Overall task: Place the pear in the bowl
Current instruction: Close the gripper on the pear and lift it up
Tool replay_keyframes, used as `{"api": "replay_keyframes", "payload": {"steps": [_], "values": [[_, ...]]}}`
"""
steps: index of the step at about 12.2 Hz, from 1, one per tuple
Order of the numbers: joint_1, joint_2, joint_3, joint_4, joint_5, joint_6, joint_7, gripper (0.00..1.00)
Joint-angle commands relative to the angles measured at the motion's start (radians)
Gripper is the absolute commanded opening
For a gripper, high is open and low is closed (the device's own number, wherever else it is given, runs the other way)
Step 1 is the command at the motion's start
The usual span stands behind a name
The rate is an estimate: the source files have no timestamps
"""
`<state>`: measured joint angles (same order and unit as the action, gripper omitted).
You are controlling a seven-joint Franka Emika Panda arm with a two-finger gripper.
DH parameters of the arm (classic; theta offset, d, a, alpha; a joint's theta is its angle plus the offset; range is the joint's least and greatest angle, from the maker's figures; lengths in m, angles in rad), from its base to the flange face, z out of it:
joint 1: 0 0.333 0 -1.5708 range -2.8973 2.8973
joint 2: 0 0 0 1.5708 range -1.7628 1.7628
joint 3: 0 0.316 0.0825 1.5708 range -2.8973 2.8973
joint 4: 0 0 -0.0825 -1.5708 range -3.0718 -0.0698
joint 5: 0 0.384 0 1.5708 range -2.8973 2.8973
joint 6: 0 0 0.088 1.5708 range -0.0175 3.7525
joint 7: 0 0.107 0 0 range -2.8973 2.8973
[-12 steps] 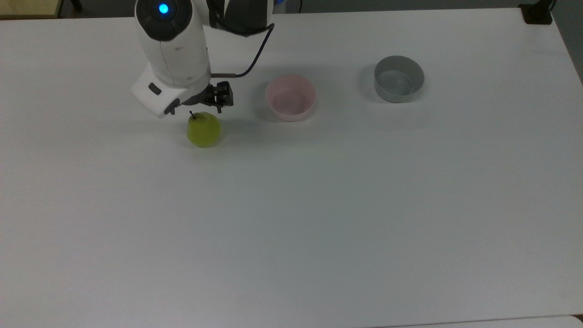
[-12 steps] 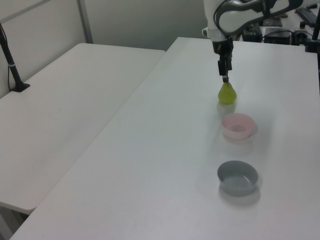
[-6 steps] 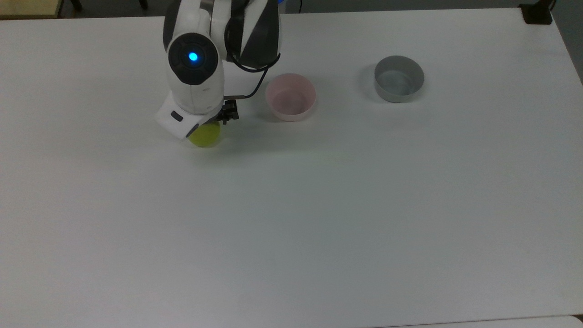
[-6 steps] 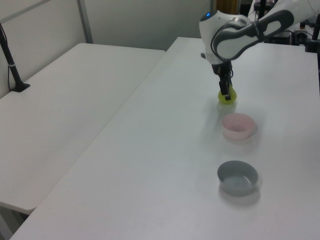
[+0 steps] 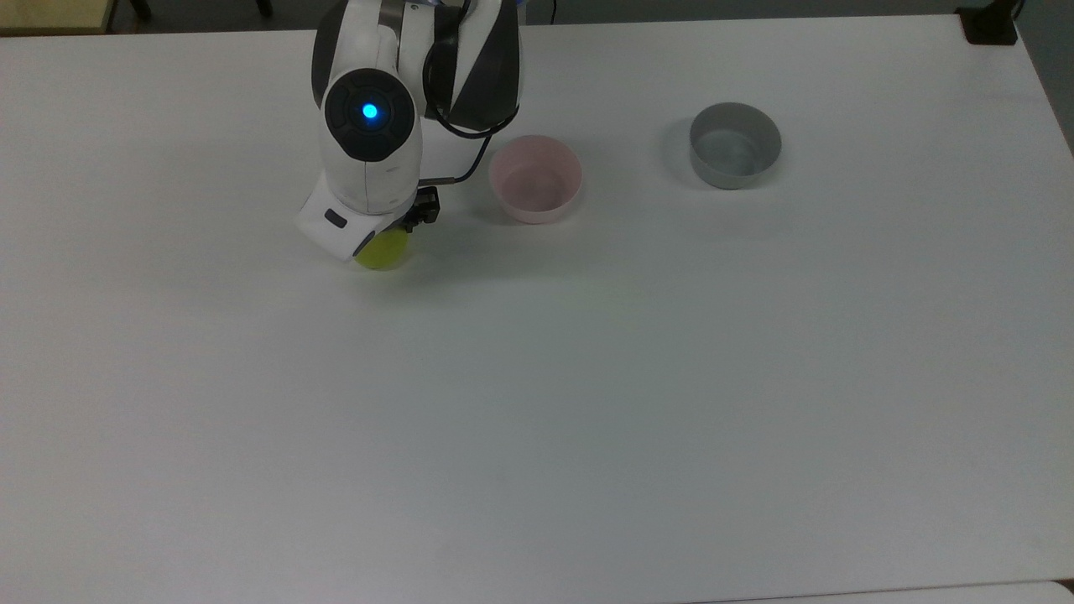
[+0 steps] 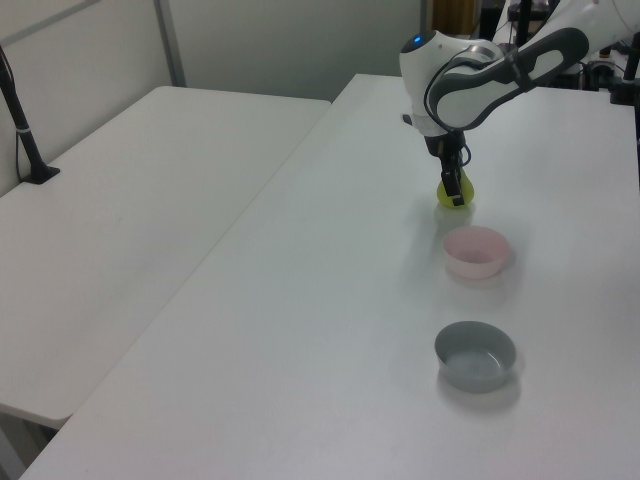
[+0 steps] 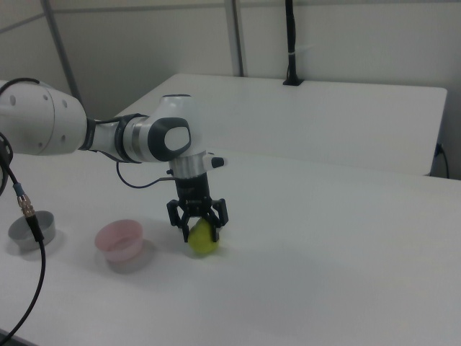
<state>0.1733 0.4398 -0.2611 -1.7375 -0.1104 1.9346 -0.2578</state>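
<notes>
Since one second ago, arm lowered from above the stem down over the pear (image 7: 204, 241); since half a second ago, only a slight further shift toward the top view's right. Pear and both bowls unmoved.

End effector (image 7: 198, 223) now straddles the pear. Right view: two black fingers (image 7: 218, 216) spread apart, one on either side of the upper part of the fruit, tips reaching about mid-height. Fingers appear close to the skin; cannot tell whether they touch it or have closed on the fruit. Nothing lifted.

Pear sits on the white tabletop (image 5: 587, 377), upright as far as visible. Top view: wrist covers most of it, leaving a yellow-green crescent (image 5: 383, 252) at the lower edge of the white housing. Left view: pear (image 6: 455, 193) partly behind the finger.

Pink bowl (image 5: 535, 179) (image 7: 119, 240) stands on the tabletop to the top view's right of the pear, near but apart from it, interior empty. In the right view it lies to the left of the pear; in the left view, below it (image 6: 476, 250).

Grey bowl (image 5: 735, 144) further along the same line, well apart from the pear, also empty.

Blue indicator light (image 5: 369, 111) lit on the arm joint.
</notes>
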Motion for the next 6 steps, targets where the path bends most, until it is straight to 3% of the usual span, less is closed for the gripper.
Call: {"api": "replay_keyframes", "payload": {"steps": [1,3,6], "values": [[-0.003,-0.071,-0.006,-0.024,0.005,0.015,-0.04,0.33],[-0.003,-0.174,-0.013,-0.022,0.011,0.003,-0.034,0.31],[0.02,-0.263,-0.014,0.047,0.017,-0.146,-0.035,0.31]]}}
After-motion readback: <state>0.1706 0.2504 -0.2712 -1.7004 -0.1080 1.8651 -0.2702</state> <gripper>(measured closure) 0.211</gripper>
